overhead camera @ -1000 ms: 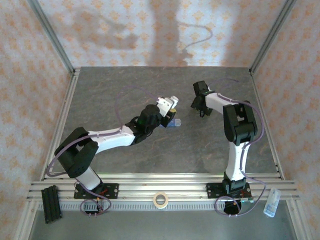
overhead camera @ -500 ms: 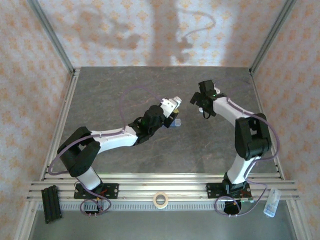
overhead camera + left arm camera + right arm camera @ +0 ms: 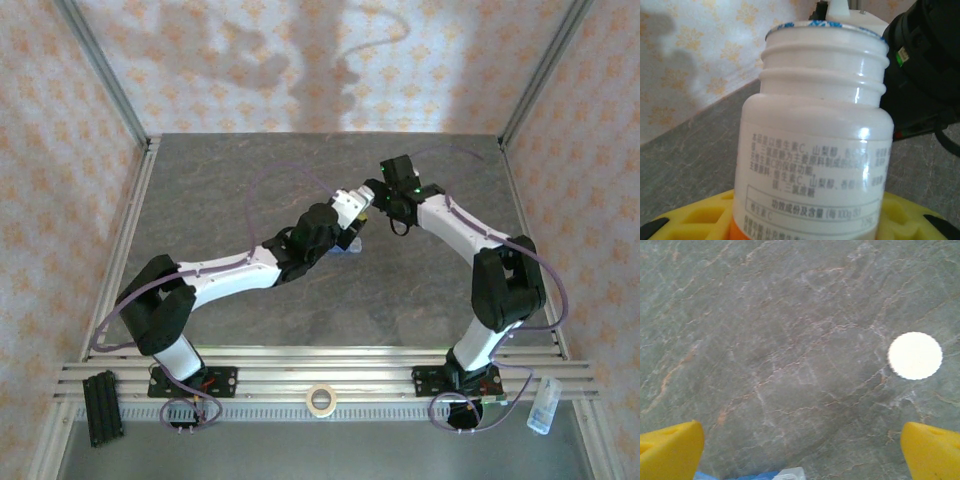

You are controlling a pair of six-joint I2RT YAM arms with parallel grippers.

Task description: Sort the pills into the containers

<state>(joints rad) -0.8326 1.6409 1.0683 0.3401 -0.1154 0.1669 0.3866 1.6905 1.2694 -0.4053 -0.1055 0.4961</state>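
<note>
The sorting looks barely begun: the left end effector (image 3: 352,203) is clamped partway closed around a white pill bottle (image 3: 815,125), whose threaded neck stands bare, and a round white cap (image 3: 915,356) lies flat on the grey surface (image 3: 790,340), so I judge the opening step done and the pouring and distributing of pills all left to do. No loose pills are visible, and whether the bottle mouth carries a seal under its blue-printed rim I cannot tell. The containers (image 3: 345,248), a small blue strip, sit on the surface just under the left wrist near mid-table; in the right wrist view their blue edge (image 3: 740,476) with a paler lid shows below the fingers. The left arm reaches diagonally from its base toward the centre, holding the bottle upright above the surface. The right arm curls up and over from its base, bringing the right end effector (image 3: 800,450) close beside the bottle, pointing down at the surface with its yellow fingers spread wide and nothing between them.
</note>
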